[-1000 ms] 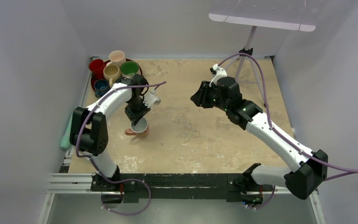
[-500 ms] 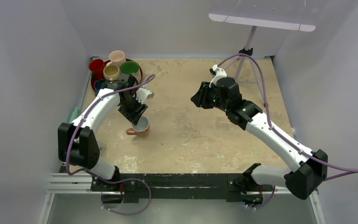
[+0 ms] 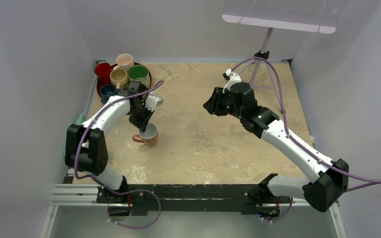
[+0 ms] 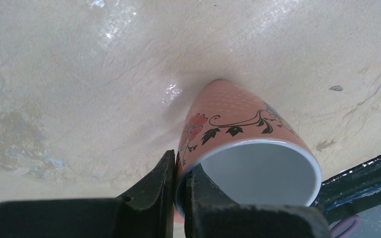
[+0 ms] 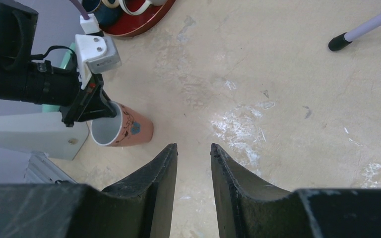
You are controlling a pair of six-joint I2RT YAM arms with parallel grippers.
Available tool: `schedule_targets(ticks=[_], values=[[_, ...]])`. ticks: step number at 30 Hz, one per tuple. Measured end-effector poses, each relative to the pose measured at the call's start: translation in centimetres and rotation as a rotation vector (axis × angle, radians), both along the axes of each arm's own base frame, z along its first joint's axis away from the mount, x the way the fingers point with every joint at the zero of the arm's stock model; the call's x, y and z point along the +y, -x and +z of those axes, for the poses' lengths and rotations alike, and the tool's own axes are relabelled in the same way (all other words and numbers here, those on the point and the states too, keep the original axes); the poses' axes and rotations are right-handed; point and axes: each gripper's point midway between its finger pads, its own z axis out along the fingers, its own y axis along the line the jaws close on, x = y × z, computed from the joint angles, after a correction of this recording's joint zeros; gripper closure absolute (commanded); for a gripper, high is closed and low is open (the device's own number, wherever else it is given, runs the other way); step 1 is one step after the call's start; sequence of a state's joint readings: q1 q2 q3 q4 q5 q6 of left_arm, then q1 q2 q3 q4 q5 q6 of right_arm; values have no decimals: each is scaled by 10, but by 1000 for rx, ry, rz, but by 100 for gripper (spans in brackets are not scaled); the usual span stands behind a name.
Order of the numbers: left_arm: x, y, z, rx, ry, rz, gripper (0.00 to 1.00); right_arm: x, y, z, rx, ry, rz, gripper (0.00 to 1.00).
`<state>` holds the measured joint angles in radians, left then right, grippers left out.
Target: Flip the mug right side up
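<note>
One risk: the left gripper (image 4: pixel 180 166), clamped on the mug (image 4: pixel 228 114) rim, may tip it when releasing; the right gripper (image 5: pixel 193 148) stands part-open, empty.

We see a mottled beige tabletop (image 3: pixel 203 144) closed in by plain pale grey walls (image 3: pixel 30 74). A white light panel (image 3: pixel 279 19) on a thin stand (image 3: pixel 267 39) hangs over the far right corner.

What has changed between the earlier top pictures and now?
The left arm swung its elbow out toward the left wall, and the left gripper shifted slightly toward the far side, now shut on the rim of the pink mug. The mug barely moved, opening up. The right gripper, open, and the other mugs stayed as they were.
</note>
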<state>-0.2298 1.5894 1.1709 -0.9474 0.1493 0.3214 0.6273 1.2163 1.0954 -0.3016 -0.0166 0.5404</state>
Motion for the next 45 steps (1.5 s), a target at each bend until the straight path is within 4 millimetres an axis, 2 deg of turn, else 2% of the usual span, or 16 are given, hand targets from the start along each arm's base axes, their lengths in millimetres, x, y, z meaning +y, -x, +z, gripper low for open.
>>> schedule_targets(ticks=[4,12,17,22,31,34,43,44,45], values=[[17,-9,14,-2,10,62,100,0,0,-1,3,3,0,65],[87,-78,66,-171,6,283,100,-2,1,-3,7,8,-4,65],[111,-120,79,-226,-5,367,100,-5,-1,-5,4,17,-22,64],[124,-153,75,-239,-27,415,100,-9,-1,-1,-8,18,-41,64],[142,-188,58,-241,-95,437,100,-13,1,4,-20,14,-52,64],[145,-197,49,-231,-103,440,100,-14,2,2,-15,18,-52,64],[150,-205,33,-204,-121,447,100,-14,3,0,-8,22,-52,65],[150,-205,31,-199,-122,448,98,-14,3,0,-7,22,-52,65],[150,-205,30,-194,-123,448,90,-14,3,0,-7,21,-53,65]])
